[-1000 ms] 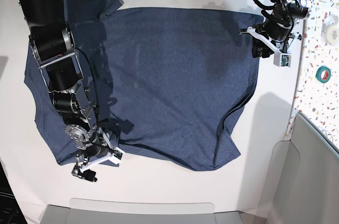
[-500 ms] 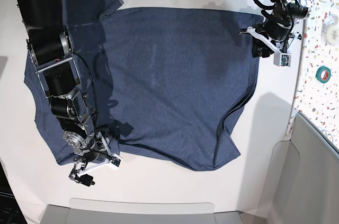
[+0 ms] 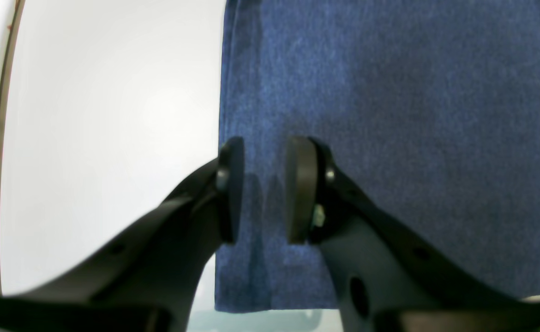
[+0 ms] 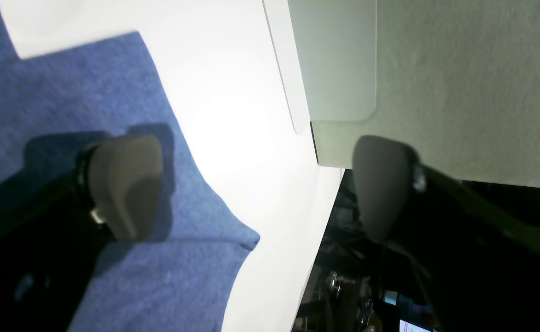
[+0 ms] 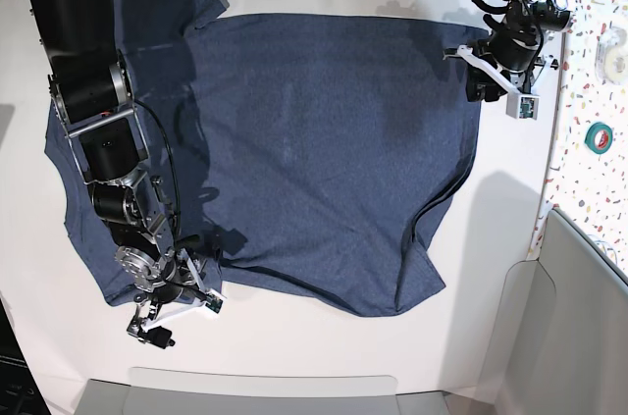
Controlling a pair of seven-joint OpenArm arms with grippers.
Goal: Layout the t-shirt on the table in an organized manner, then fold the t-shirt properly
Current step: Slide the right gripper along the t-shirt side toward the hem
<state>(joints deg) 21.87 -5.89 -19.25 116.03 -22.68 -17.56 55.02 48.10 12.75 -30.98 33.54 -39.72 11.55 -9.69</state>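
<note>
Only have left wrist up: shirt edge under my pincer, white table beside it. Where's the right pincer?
Observer: Right pincer is at the t-shirt corner on the opposite side, jaws wide open, holding nothing.
Operator: On the cloth or off it?
Observer: Right wrist view shows one pad over the cloth and the other out beyond the table edge.
Operator: Shirt flat overall?
Observer: Mostly. Base view shows a fold tucked under at the near corner on your arm's side.
</note>
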